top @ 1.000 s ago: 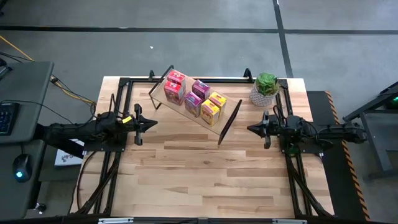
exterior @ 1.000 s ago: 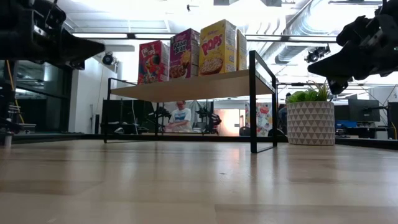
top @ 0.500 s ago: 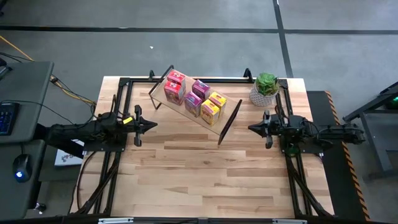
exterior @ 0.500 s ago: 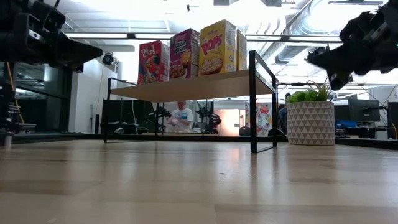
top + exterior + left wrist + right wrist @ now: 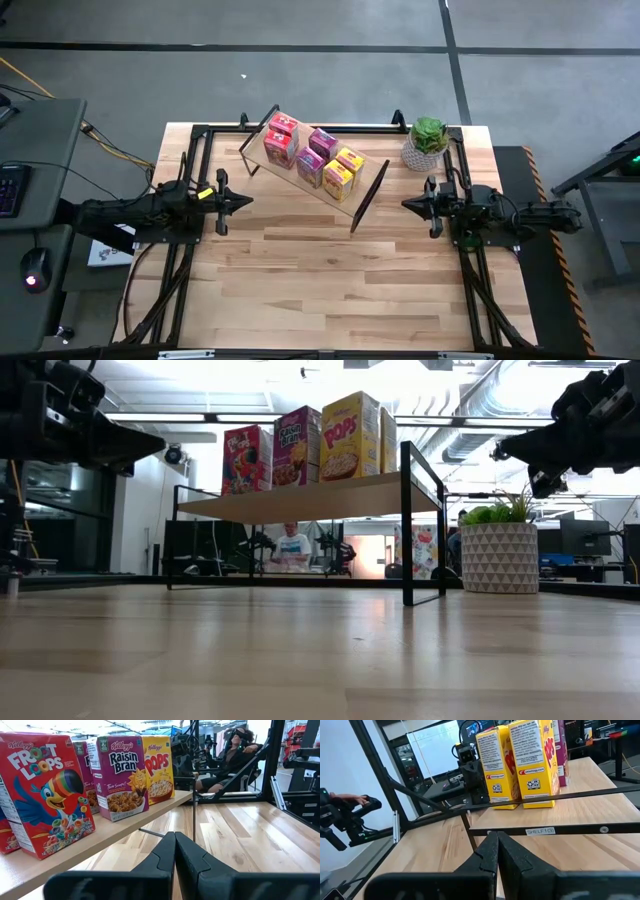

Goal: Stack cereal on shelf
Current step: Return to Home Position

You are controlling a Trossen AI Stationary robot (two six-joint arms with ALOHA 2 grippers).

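Easing back toward 3 o'clock, the right gripper [image 5: 408,205] has levelled out, closed on nothing; the left gripper [image 5: 245,201] waits at 9 o'clock, likewise closed. Six glossy cardboard boxes of cereal [image 5: 312,160], red, magenta and yellow, stand upright on the pale plank shelf [image 5: 300,501] with black wire ends, at 12 o'clock on the wood surface [image 5: 330,285].
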